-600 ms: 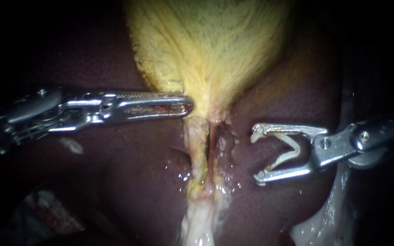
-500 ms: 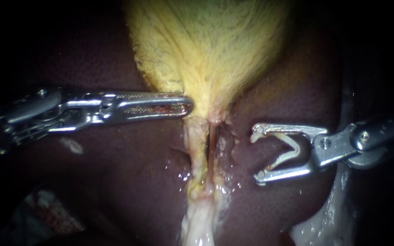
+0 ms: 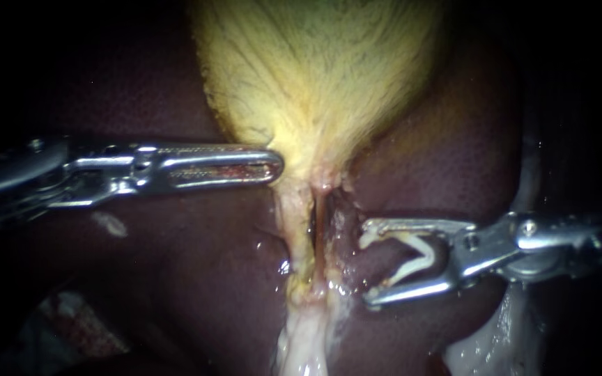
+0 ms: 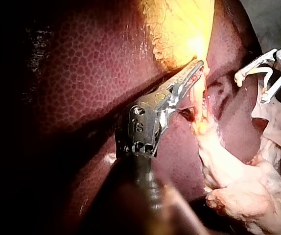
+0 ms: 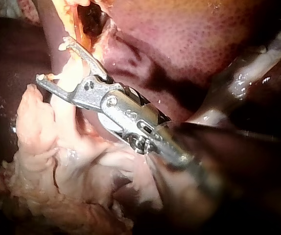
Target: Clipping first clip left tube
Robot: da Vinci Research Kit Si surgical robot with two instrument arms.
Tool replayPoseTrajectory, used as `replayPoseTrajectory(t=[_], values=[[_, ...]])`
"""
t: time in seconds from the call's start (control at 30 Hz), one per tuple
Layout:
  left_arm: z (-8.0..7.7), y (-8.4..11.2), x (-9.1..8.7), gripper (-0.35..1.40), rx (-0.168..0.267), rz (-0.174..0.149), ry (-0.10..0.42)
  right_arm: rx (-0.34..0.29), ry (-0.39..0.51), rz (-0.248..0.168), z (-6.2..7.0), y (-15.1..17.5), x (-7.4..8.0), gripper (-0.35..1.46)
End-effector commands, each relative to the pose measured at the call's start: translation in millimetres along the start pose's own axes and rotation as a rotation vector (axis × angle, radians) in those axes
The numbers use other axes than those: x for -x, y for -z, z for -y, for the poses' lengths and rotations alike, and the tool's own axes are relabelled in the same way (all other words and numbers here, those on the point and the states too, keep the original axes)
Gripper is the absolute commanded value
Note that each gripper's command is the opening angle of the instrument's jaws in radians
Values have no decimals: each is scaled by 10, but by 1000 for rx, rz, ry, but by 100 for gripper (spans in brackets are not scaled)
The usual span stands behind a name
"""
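The yellow gallbladder [image 3: 315, 83] narrows down to two tubes on the dark liver [image 3: 175, 278]. The left tube [image 3: 291, 237] is pale, and the right tube [image 3: 320, 233] is thin and reddish. My left instrument [image 3: 278, 166] comes in level, its jaws together on the edge of the gallbladder's neck [image 4: 198, 66]. My right instrument [image 3: 368, 265] holds an open white clip [image 3: 416, 261] between wide-spread jaws. The clip's mouth faces the tubes, a short gap to their right. In the right wrist view the jaw tips [image 5: 52, 59] stand just before pale tissue.
Pale fatty tissue [image 3: 304, 341] trails from below the tubes toward the view's lower edge. A whitish strip [image 3: 496, 341] runs under my right instrument's shaft. Lumpy pale tissue [image 5: 57, 186] lies beside that instrument in its wrist view.
My right instrument has moved left and down with the clip, close to the tubes. My left instrument has drawn back a little to the left, and the gallbladder's neck followed.
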Motion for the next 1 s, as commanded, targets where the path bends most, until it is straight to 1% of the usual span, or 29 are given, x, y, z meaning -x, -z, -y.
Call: replayPoseTrajectory(t=[0.03, 0.17, 0.3, 0.47, 0.63, 0.77, 0.9, 0.93, 1.0], values=[[0, 5, 3, -35, 7, 2, -3, -3, 1, 2, 0, -6, 1, 59], [4, 21, 10, -35, 18, 9, -4, -8, -11, 3, -1, -30, 6, 59], [10, 27, 12, -35, 22, 13, -3, -10, -17, 5, -4, -49, 11, 59], [19, 29, 15, -35, 27, 13, -9, -5, -20, 5, -19, -68, 17, 59], [25, 34, 16, -35, 29, 13, -15, 0, -16, 6, -34, -77, 28, 59], [26, 35, 16, -35, 29, 13, -15, 5, -12, 21, -45, -80, 40, 58], [27, 36, 16, -35, 29, 13, -15, 9, -9, 55, -52, -79, 50, 57], [27, 37, 16, -35, 29, 13, -15, 14, -9, 69, -54, -79, 52, 57], [27, 37, 16, -35, 29, 13, -15, 24, -8, 80, -56, -77, 56, 57]])
